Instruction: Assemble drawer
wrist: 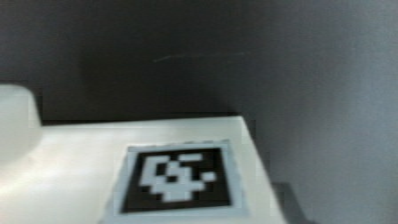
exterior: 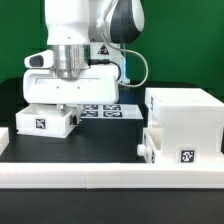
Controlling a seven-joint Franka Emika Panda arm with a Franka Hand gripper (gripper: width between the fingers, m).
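White plastic on white plastic makes this hard for me to read. The small shallow white box tray (exterior: 42, 120) sits on the black worktop (exterior: 110, 140) at the exterior view's left, well apart from the large white cube-like shell (exterior: 185, 112) at the right. The gripper (exterior: 60, 102) hangs right at that tray's top, and its jaws are nearly shut. My worry is an off-centre grab on a thin wall, which could tilt the tray or shove it onto the flat marker board (exterior: 100, 108) just beside it.
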